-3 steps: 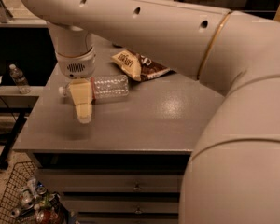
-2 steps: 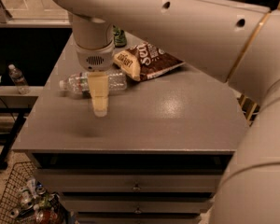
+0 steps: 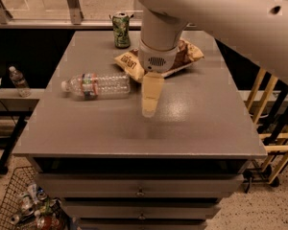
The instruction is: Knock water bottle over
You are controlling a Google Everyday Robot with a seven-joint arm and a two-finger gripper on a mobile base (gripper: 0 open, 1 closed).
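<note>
The water bottle (image 3: 97,85), clear ribbed plastic with a white cap and a white label with red and blue marks, lies on its side on the grey table (image 3: 192,123), cap pointing left. My gripper (image 3: 150,105) hangs above the table's middle, just right of the bottle's base and apart from it. It holds nothing that I can see.
A green drink can (image 3: 120,30) stands upright at the table's back edge. A chip bag (image 3: 134,63) lies behind the gripper, partly hidden by the wrist. A small clear bottle (image 3: 18,82) stands on a low ledge to the left. A wire basket (image 3: 24,207) of items sits at lower left.
The arm has risen and moved right, away from the bottle. The bottle stays lying on its side, now fully uncovered.
</note>
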